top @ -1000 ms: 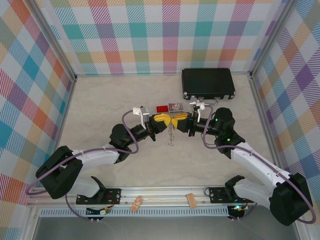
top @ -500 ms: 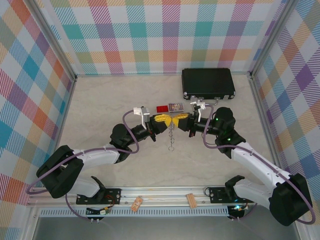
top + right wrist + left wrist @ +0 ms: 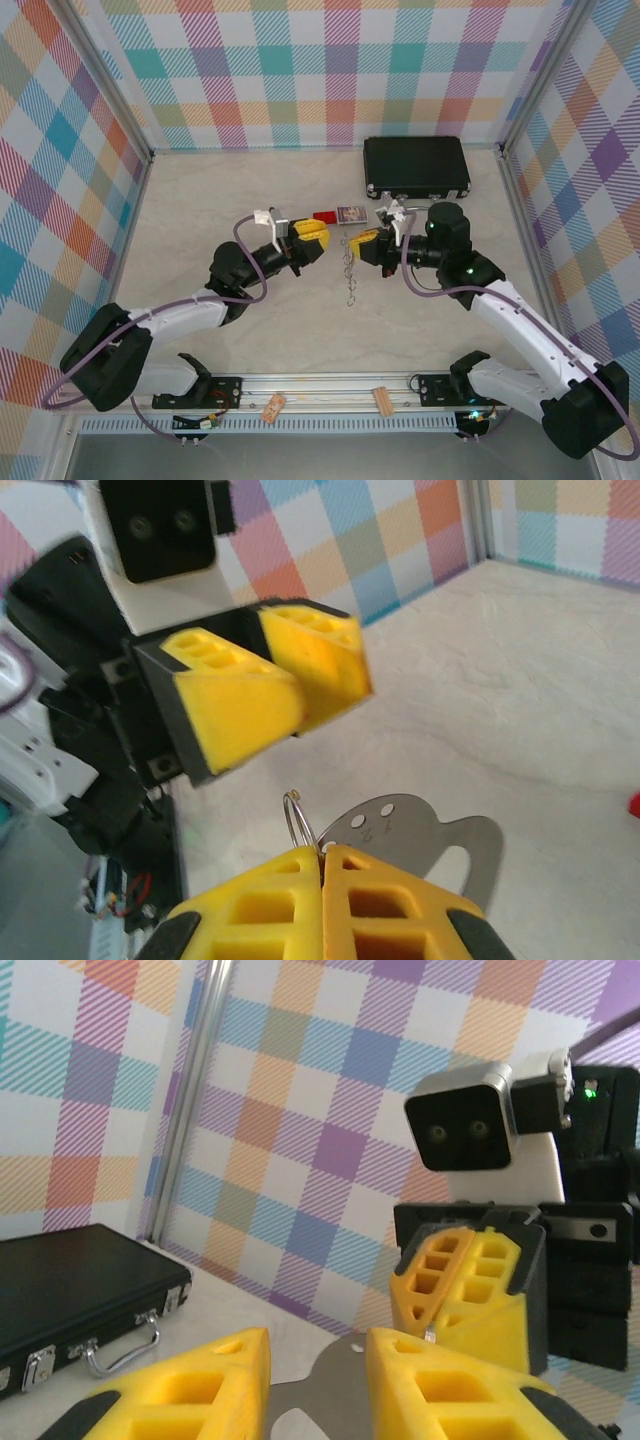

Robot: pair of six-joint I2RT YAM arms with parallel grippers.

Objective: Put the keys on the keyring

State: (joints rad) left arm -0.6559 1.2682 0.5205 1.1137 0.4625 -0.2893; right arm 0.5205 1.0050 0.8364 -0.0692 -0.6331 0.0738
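Item: flat grey metal keyring point(image 3: 425, 832), thin-rimmed and curved in outline, pierced by small round holes and bearing a stamped mark. A fine wire loop point(image 3: 294, 818) is seen standing free at its edge. It is carried above the middle of the pale marbled bench point(image 3: 200, 200), somewhat toward the far edge. Holder: right gripper point(image 3: 322, 852), its yellow ribbed fingers pressed together on the keyring's lower edge. Most of the metal is left exposed, judged so that the loop can be reached. A thin silver chain point(image 3: 348, 272) is seen trailing from the right gripper point(image 3: 354, 243) toward the near edge; whether it hangs or lies cannot be told. Opposite: left gripper point(image 3: 322, 236), faced tip to tip with the right and a little apart from it, judged as the presenting side. In its own view the left gripper point(image 3: 318, 1345) is shown parted by a narrow gap. A blurred grey metal plate point(image 3: 325, 1388) is seen low in that gap; whether it is gripped cannot be told. The tan-headed key cannot be picked out. Nearby: closed black case with silver handle point(image 3: 416, 165) toward the far right corner.
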